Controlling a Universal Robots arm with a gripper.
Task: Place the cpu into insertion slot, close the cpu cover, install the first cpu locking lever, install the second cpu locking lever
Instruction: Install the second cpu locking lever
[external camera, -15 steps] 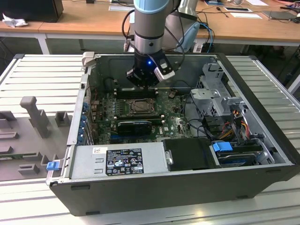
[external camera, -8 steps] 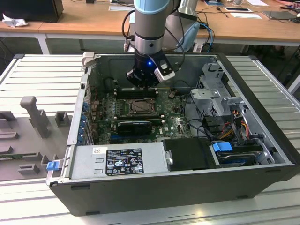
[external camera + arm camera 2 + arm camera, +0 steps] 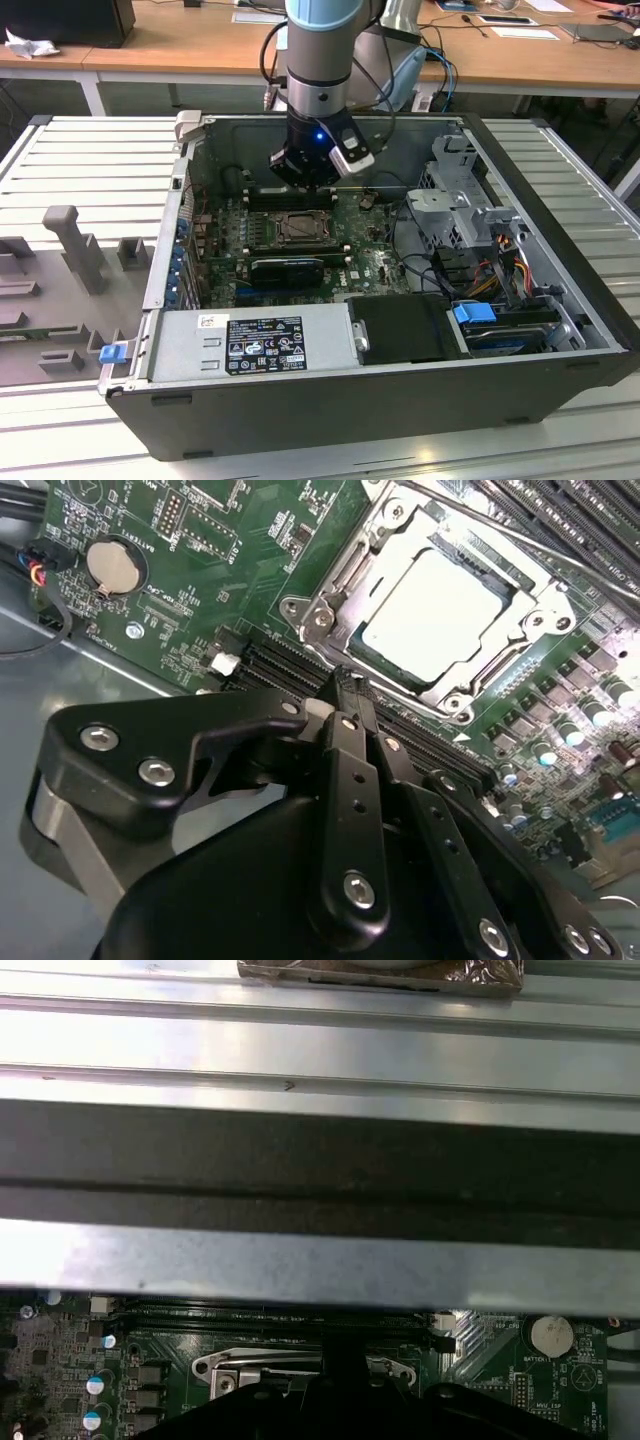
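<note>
A robot arm's gripper [image 3: 308, 178] hangs inside an open computer case [image 3: 560, 260] lying on its side on a slatted metal desk [image 3: 90, 160], poised just above the green motherboard [image 3: 370, 262] near the insertion slot [image 3: 297, 229]. In the second wrist view the cpu [image 3: 432, 605] lies seated in the insertion slot [image 3: 340, 575], its pale silvery face showing through the window of the cpu cover [image 3: 520, 630], which appears folded down over it; thin wire levers [image 3: 470, 520] run along the socket's edges, and whether they are latched cannot be told. The black fingers [image 3: 352, 742] are drawn together to a narrow point with nothing between them, their tip hovering close over the long black memory slots [image 3: 290, 670] beside the socket. A coin battery [image 3: 112, 566] sits well apart on the board. By the look of it the chip is light, rigid and smooth-topped, with a fragile contact field beneath, so it would be best taken by its opposite edges and never pressed on the face; the cover is thin sheet metal that likely pivots freely, and the levers are springy wire, probably best pushed near their free ends, where a narrow fingertip could slip off.
</note>
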